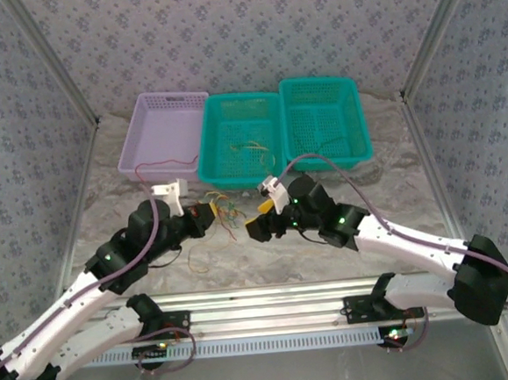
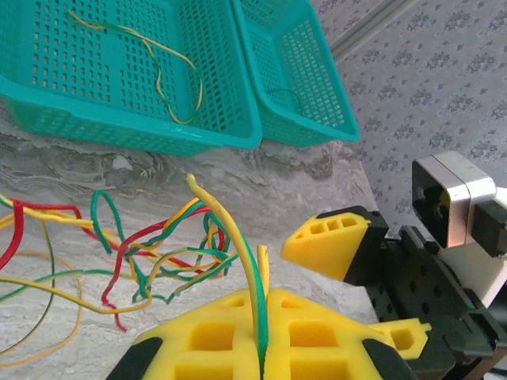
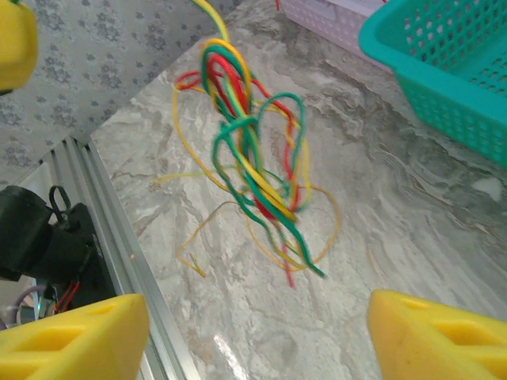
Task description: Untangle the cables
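I've got the left gripper (image 2: 261,321) pressed together on a yellow-green strand of the cables (image 2: 158,249); the tangle trails from it between the two arms. The right gripper (image 3: 257,332) is spread and empty, with the tangle dead ahead of its jaws, long axis pointing away. I'd grab with the right.

Top cam high, rear; wrist cams close on same cables (image 2: 161,255) (image 3: 245,136)

Marbled table (image 1: 329,254) holds lilac basket (image 1: 133,133), two teal baskets (image 1: 235,176), trailing cables (image 1: 225,214).
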Robot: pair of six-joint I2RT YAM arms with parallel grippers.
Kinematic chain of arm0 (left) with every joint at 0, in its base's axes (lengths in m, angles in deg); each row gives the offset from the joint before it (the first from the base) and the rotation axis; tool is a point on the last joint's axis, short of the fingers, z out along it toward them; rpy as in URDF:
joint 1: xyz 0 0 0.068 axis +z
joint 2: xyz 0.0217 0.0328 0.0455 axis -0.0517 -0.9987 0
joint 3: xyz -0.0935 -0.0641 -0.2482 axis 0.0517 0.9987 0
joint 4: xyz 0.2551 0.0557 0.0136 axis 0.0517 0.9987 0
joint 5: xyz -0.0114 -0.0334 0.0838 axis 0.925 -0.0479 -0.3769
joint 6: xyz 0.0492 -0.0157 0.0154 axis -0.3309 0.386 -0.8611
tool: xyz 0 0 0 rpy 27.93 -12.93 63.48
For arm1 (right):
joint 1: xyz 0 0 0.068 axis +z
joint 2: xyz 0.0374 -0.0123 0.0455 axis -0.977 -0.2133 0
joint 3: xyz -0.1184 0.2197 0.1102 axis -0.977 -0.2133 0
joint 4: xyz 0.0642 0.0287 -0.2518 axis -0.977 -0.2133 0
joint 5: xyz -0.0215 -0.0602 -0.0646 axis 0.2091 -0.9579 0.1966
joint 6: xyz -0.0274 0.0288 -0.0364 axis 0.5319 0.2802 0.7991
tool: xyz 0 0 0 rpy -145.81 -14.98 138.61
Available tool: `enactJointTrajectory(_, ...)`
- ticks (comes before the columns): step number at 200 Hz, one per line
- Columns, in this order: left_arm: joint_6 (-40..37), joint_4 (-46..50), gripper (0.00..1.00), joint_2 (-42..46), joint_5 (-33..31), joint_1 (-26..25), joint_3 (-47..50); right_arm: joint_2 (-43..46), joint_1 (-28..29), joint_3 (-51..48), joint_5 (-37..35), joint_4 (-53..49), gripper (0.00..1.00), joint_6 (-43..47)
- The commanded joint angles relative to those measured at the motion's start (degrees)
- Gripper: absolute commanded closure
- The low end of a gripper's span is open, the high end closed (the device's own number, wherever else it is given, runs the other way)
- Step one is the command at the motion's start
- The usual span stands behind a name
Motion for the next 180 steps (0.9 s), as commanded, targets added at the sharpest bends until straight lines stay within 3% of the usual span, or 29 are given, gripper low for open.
enactJointTrajectory(1, 2.83, -5.49, 1.0, 0.61, -4.41, -1.67, 0.01, -3.23, 1.81, -0.93, 1.61, 9.74, 0.35, -3.78)
enactJointTrajectory(20, 4.31, -7.07, 1.0, 0.65, -6.76, -2.81, 0.15, -6.89, 3.97, -0.6, 0.34, 11.25, 0.38, -2.65)
enactJointTrajectory(51, 6.31, -6.57, 1.0, 2.35, -11.73, -4.31, -0.2, -5.59, 2.91, -5.11, -3.92, 14.36, 0.3, -0.87)
enactJointTrajectory(103, 8.33, -7.13, 1.0, 3.17, -12.08, -4.77, 0.06, -6.87, 0.86, -10.99, -1.77, 21.99, 0.29, -1.5)
enactJointTrajectory(133, 8.75, -6.76, 1.0, 3.88, -13.41, -5.12, 0.41, -7.95, -0.05, -13.26, -4.02, 30.41, 0.3, -3.56)
enactJointTrajectory(180, 9.91, -7.71, 1.0, 4.1, -13.7, -5.32, 1.74, -12.72, 0.55, -10.87, -5.85, 38.31, 0.3, -4.53)
